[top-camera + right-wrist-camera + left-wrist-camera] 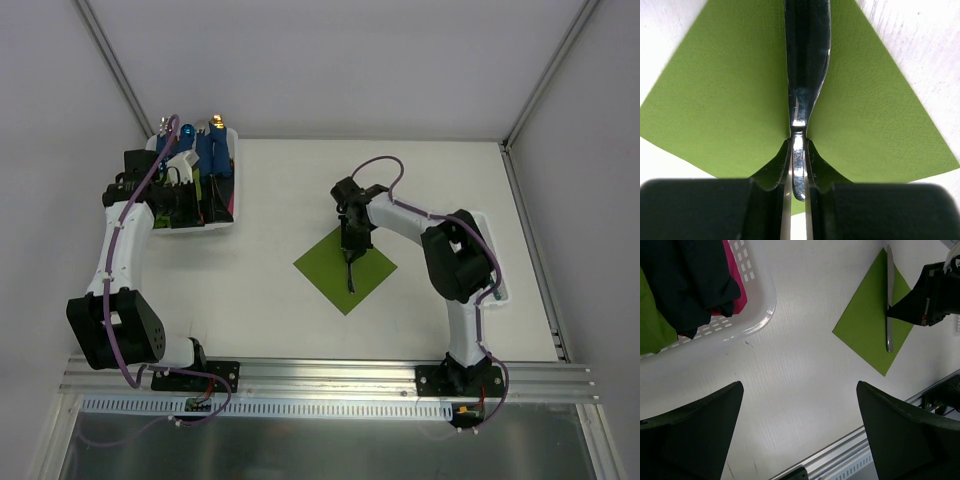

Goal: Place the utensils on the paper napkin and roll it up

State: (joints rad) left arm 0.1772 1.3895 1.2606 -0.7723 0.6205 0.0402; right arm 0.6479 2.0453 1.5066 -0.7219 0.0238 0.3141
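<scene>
The lime-green paper napkin (340,270) lies flat as a diamond in the middle of the table, and it also shows in the left wrist view (865,325) and the right wrist view (720,100). My right gripper (351,243) (798,146) is shut on the middle part of a slim silver utensil (807,45), which runs along the napkin's diagonal (888,310). I cannot tell if it rests on the paper. My left gripper (190,205) (800,430) is open and empty, above the table beside the white basket (757,320). No other utensil shows clearly.
The white basket (228,212) at the back left holds blue tube-shaped bundles (210,150), dark and pink cloth (695,280) and green sheets. A white tray (498,280) lies under the right arm at the right edge. A metal rail (330,375) runs along the near edge.
</scene>
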